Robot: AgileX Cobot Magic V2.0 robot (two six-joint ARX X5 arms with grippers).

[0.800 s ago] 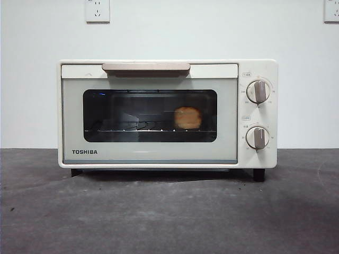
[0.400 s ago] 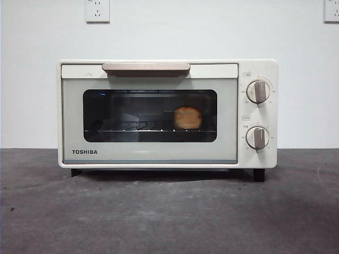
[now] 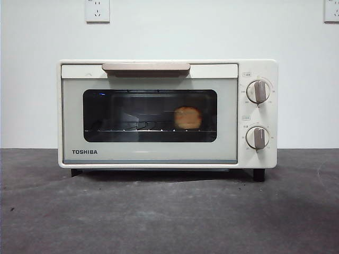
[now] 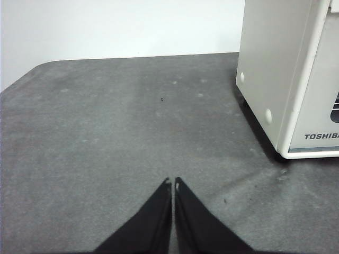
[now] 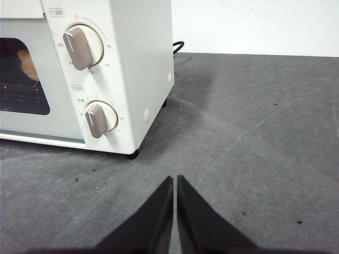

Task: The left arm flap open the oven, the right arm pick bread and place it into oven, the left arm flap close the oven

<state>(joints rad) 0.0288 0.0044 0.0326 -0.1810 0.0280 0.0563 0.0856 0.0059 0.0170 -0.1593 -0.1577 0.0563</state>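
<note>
Task apparently complete: the bread (image 3: 187, 117) sits on the rack at the right inside the oven (image 3: 150, 156), door closed. The left gripper (image 4: 173, 183) and right gripper (image 5: 175, 180) wait apart over the table (image 3: 169, 217), jaws together, empty.

The oven (image 3: 254, 159) has a smooth cream-white shell with a soft satin sheen, like painted metal. Its door window (image 3: 150, 115) is dark glossy glass that throws faint reflections. The handle (image 3: 146, 67) and the two knobs (image 3: 258, 91) look like matt beige plastic. A thin wire rack (image 3: 132, 129) of bright metal shows behind the glass. The bread (image 3: 187, 117) has a dull, rough golden crust. The table (image 3: 169, 217) is matt dark grey, grainy and scuffed. Both grippers (image 4: 172, 182) (image 5: 175, 179) are matt black.
</note>
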